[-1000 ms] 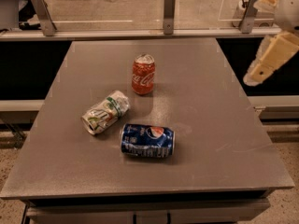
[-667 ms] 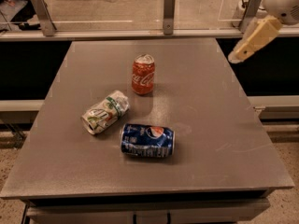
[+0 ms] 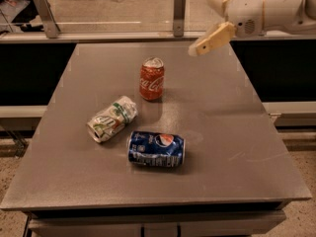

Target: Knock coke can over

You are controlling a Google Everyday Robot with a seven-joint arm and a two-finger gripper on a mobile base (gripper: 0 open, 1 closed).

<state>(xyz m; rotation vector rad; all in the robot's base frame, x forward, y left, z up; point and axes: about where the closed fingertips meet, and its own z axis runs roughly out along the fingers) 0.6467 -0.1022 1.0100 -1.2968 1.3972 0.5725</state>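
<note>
The coke can (image 3: 151,79), red-orange with white script and a silver top, stands upright on the grey table (image 3: 222,122), near the middle of its far half. My gripper (image 3: 201,22) hangs in the air above the table's far edge, up and to the right of the can and well apart from it. Its two cream fingers (image 3: 212,38) are spread open and hold nothing.
A blue Pepsi can (image 3: 156,149) lies on its side in front of the coke can. A dented silver-white can with green markings (image 3: 112,118) lies to the coke can's front left. A rail with metal posts (image 3: 179,13) runs behind the table.
The gripper has moved left from beyond the table's right side to above its far edge, closer to the coke can. The three cans have not moved.
</note>
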